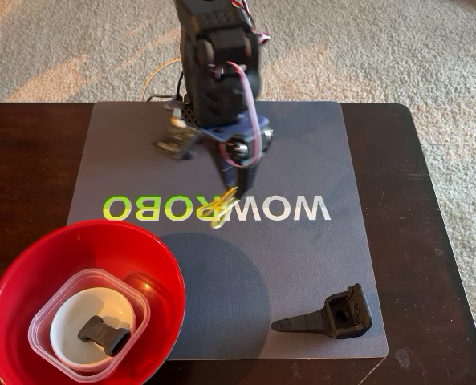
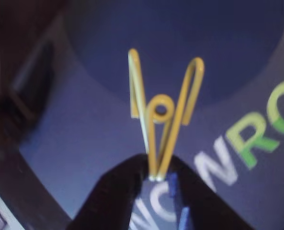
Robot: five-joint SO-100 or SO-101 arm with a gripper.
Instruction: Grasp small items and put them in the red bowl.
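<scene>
Red bowl [image 1: 29, 265] sits nearest, front-left in fixed view, already loaded: clear tub [image 1: 41, 333] w/ white bowl [image 1: 69, 321] and a grey piece [image 1: 105, 334] nested inside. Black pointed part [image 1: 330, 315] waits front-right on the mat [image 1: 302, 160]. Further back, gripper [image 1: 228, 191] pinched tight on the yellow clip [image 2: 162, 112], held by its narrow end, dangling clear of the mat, prob. ready to carry over.

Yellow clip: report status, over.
Gripper shut on yellow clip, held above the grey mat. Red bowl holds clear tub, white bowl, grey piece. Black pointed part on the mat. Nothing in the way.
</scene>
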